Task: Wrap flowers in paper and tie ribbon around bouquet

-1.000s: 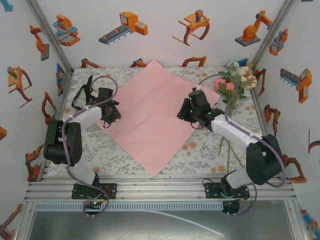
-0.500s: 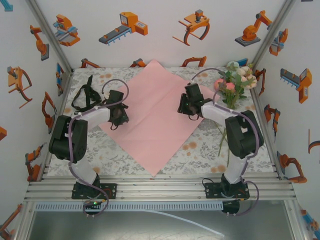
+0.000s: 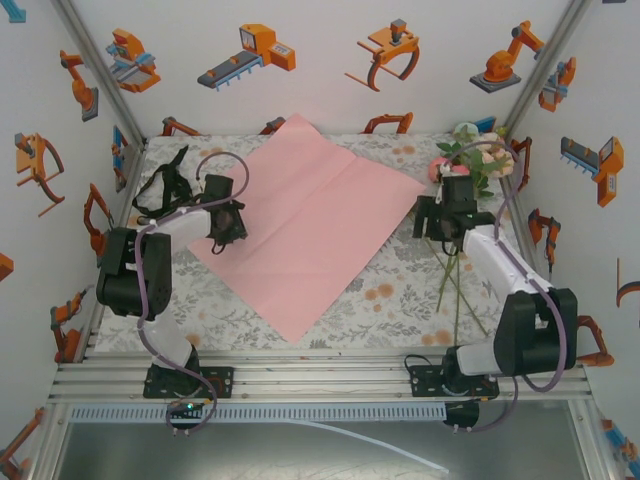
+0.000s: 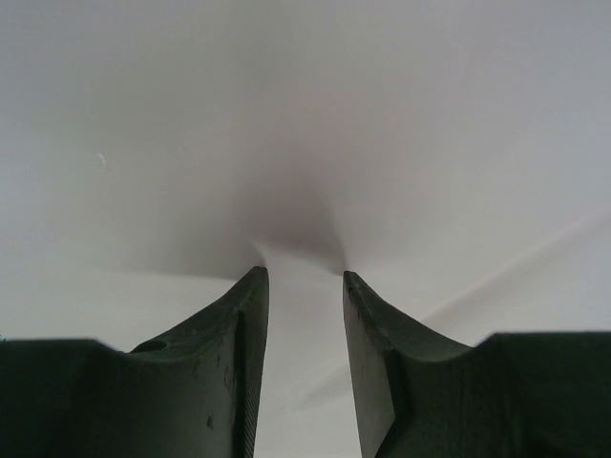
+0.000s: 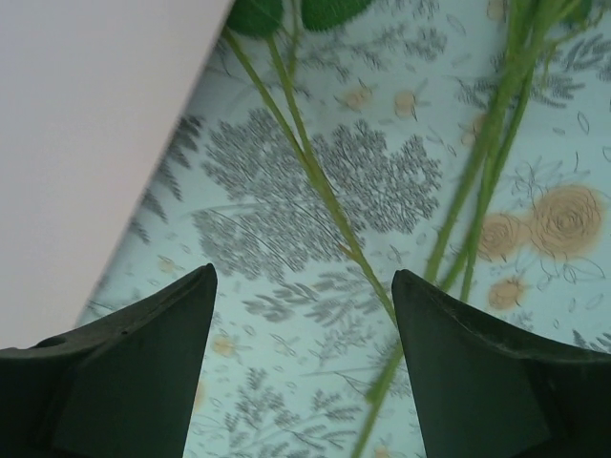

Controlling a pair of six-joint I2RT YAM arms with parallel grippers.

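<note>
Two jaw sets, mine: right gripper [image 5: 304,275] wide over stalks of the flowers [image 5: 325,191]; left gripper [image 4: 303,275] narrow on the paper [image 4: 286,114]. Risk: thin stalks slip my pinch.

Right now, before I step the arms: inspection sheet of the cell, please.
Surface: floral tablecloth, flat.
Job's things: paper spread as a diamond, pink face up; flowers on the cloth at the right, off the paper, stalks toward the bases; ribbon looped at the far left, apart from the paper.
Clutter: nothing seen.
Grippers: left gripper fingers slightly apart, tips on the puckered paper near its left corner; right gripper open over the stalks, holding nothing.
Cables: purple-grey cable loops off each wrist; no snag seen.
Surroundings: white walls with orange robot stickers; aluminium rail at the near edge.
</note>
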